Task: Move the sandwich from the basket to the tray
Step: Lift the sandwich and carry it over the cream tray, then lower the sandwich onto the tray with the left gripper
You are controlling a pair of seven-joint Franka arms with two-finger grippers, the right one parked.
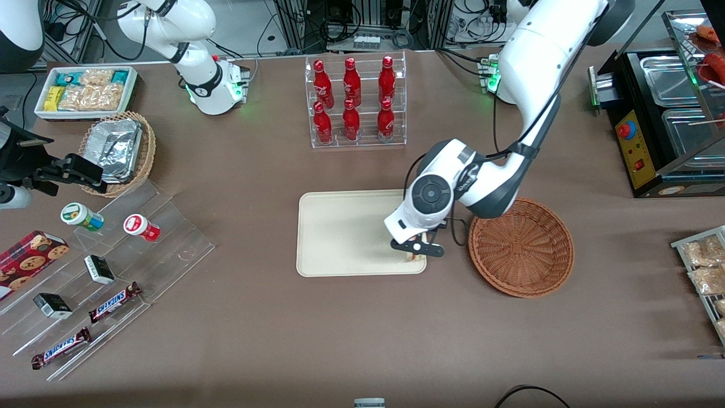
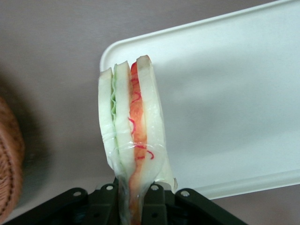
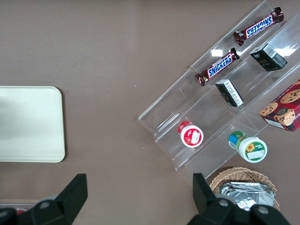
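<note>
Two black fingers of the left arm's gripper are closed tight on the small triangular sandwich of pale cream bread with red-orange and green filling layers. The jaws pinch it at its wrapped lower end, with no gap visible between the pads and the bread. In the wrist view the wedge stands out from the gripper with its cut edge facing the camera, the green layer on one side and the red-orange layer on the other.

The gripper hangs over the flat cream-beige rectangular tray with rounded corners, at the tray's corner nearest the front camera on the side toward the basket. In the front view only a small piece of the sandwich shows below the fingers, right at that corner's rim. Whether it touches the tray surface cannot be told.

The round, shallow, reddish-brown woven wicker basket sits just beside the tray, toward the working arm's end of the table, and holds nothing visible. Its rim also appears in the wrist view, near the sandwich but apart from it.

Farther from the front camera than the tray stands a clear acrylic rack of red bottles.
</note>
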